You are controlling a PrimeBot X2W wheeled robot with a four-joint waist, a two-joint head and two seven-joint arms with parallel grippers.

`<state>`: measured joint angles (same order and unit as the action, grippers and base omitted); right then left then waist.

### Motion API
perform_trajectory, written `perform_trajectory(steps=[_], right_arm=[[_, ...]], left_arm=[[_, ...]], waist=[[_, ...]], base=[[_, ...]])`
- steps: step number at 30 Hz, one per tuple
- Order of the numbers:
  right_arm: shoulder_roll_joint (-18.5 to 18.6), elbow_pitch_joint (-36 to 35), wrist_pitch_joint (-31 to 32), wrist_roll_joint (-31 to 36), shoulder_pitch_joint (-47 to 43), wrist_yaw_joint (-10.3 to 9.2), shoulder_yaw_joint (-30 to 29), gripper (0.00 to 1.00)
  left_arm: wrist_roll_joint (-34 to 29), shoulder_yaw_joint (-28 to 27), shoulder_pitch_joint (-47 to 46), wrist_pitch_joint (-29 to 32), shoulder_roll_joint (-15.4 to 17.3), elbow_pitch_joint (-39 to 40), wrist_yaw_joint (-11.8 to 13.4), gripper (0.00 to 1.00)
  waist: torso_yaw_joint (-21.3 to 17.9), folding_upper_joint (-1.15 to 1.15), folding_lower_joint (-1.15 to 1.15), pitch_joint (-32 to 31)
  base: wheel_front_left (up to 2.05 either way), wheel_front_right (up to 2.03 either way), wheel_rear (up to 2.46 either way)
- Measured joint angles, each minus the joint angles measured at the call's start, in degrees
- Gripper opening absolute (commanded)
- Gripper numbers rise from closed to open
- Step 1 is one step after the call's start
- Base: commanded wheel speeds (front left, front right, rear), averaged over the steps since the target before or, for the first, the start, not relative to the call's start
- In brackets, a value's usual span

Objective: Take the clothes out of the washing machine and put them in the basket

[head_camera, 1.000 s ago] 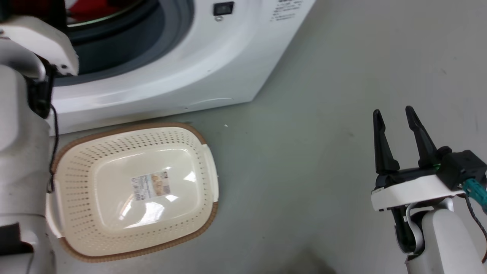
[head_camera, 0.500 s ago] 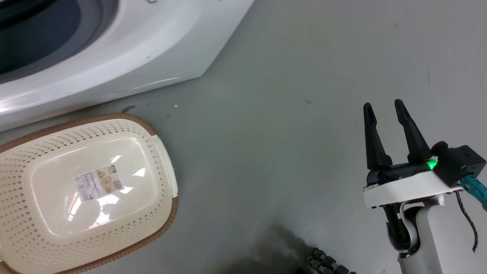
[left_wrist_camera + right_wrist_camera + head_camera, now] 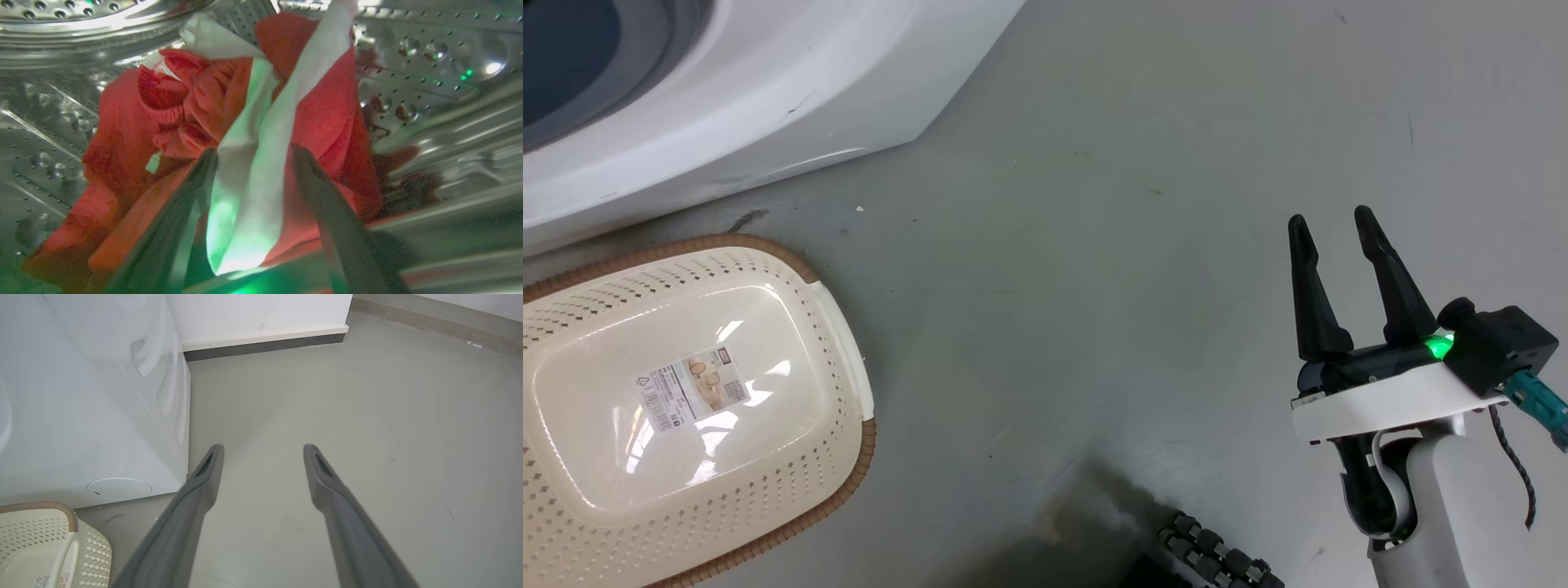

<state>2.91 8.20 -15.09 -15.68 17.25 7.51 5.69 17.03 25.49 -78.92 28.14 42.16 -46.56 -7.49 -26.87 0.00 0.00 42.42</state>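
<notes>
Head camera swings right; basket (image 3: 686, 265) sits bare beside washing machine (image 3: 768, 98) | left gripper (image 3: 253, 153) spread open astride clothes (image 3: 327, 114) in drum (image 3: 429, 61) | right gripper (image 3: 1330, 216) open, idle | grab looks imminent

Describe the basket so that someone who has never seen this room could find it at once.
Start at the big white washing machine standing on the grey floor. On the floor just in front of its base sits the basket, empty. It is the one cream, perforated tub with a brown rim and a paper label on its bottom.
</notes>
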Motion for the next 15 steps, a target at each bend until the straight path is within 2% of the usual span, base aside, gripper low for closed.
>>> perform_trajectory(steps=[6,7,8,9,15], right_arm=[[0.0,0.0,0.0,-0.6,0.3,0.0,0.5,1.0],[0.0,0.0,0.0,-0.7,0.5,0.0,0.6,1.0],[0.0,0.0,0.0,-0.8,0.6,0.0,0.7,1.0],[0.0,-0.1,0.0,-0.9,0.6,0.0,0.7,1.0],[0.0,0.1,0.0,-2.2,1.2,0.0,0.8,1.0]], left_arm=[[2.6,1.7,-0.2,7.0,1.0,0.9,0.0,0.98],[3.0,1.7,-0.4,7.9,1.2,1.1,0.0,0.55],[3.0,1.7,-0.4,8.5,1.5,1.3,0.0,0.19],[3.0,1.6,-0.4,8.5,1.7,1.7,0.5,0.0],[2.5,1.6,-0.2,6.3,2.0,4.8,3.2,0.0]], waist=[[-0.2,0.0,0.0,0.7],[-0.2,0.0,0.0,0.7],[-0.3,0.0,0.0,0.8],[-0.3,0.0,0.0,0.9],[-0.2,0.0,0.0,0.7]], base=[[0.0,0.0,0.0],[0.0,0.0,0.0],[0.0,0.0,0.0],[0.0,0.0,0.0],[0.0,0.0,0.0]])
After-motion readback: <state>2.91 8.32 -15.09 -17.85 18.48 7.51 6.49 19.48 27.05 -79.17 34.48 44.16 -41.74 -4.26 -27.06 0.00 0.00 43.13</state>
